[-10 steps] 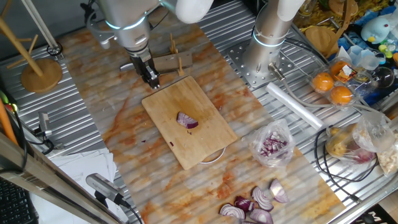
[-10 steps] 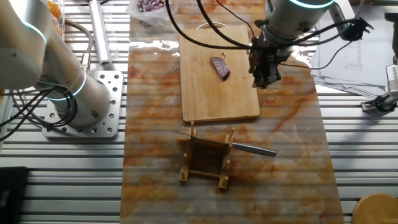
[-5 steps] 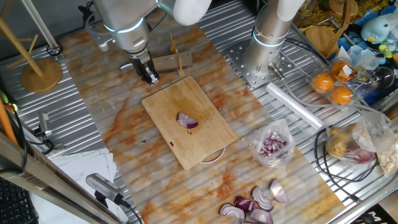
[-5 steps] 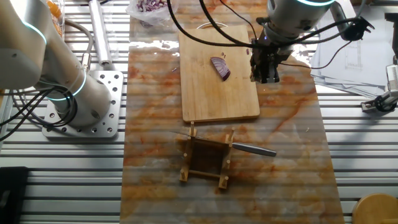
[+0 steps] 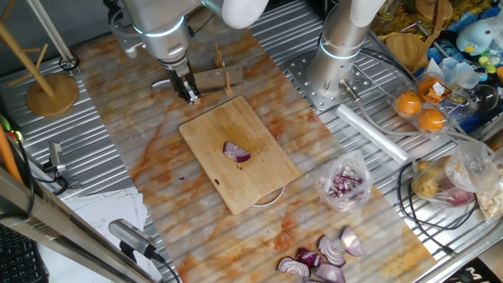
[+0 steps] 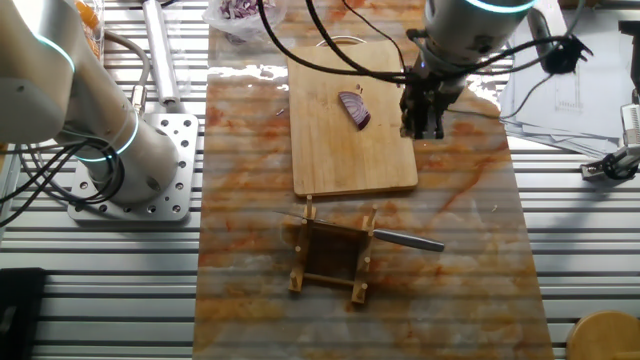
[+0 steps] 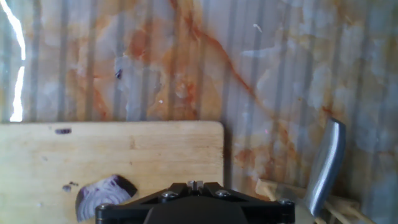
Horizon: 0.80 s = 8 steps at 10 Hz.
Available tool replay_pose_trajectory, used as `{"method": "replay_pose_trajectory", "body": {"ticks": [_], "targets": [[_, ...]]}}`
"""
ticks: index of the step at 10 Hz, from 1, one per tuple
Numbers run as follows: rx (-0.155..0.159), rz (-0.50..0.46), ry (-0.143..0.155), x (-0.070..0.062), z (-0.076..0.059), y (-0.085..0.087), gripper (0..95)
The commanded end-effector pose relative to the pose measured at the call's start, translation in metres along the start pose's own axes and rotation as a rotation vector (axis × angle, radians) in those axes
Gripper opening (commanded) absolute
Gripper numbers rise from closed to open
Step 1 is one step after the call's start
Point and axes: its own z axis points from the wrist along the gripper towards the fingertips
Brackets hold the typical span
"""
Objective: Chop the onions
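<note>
No legible text, label, brand, number or sign is seen in any view. Packaging and papers are piled past the table's edges, but any print on them is too small and blurred to be read.

onion wedge [image 5: 236,152] on board: 1 | wooden board [image 5: 236,149]: 1 | knife [image 6: 400,240]: 1 | oranges [image 5: 419,111]: 2

Knife rack [image 6: 330,255] beside board [image 6: 340,150]
</note>
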Motion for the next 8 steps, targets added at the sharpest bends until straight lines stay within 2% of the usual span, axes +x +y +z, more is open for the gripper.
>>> {"method": "replay_pose_trajectory", "body": {"ticks": [1,4,8], "targets": [[0.004,0.053,0.011,0.008,0.0,-0.015,0.0],[0.008,0.092,0.022,0.021,0.0,-0.037,0.0],[0.008,0.092,0.013,0.047,0.002,-0.072,0.0]]}}
